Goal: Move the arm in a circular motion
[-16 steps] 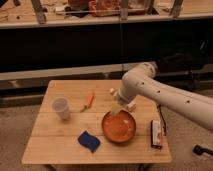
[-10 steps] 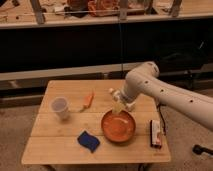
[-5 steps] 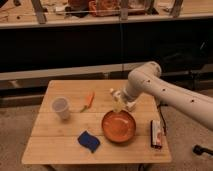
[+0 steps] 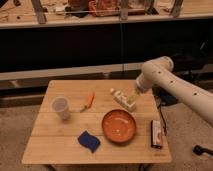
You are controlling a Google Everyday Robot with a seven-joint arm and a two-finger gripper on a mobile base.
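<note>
The arm point(image 4: 172, 87) is thick, white and tubular. It reaches in from the right edge, with its rounded joint point(image 4: 154, 72) over the table's back right corner. From there it bends down and left to the gripper point(image 4: 123, 99), a pale yellowish tip well above the wooden table point(image 4: 50, 150), just behind the orange bowl point(image 4: 119, 126). I see nothing held at the tip.
On the table stand a white cup point(image 4: 61, 107) at the left, a small orange carrot-like piece point(image 4: 88, 100), a blue sponge point(image 4: 88, 140) near the front and a flat packet point(image 4: 156, 134) at the right edge. A dark shelf unit runs behind the table.
The arm's rounded joint has drifted right and slightly up. The yellowish tip has moved to the right behind the bowl. The objects on the table have not moved.
</note>
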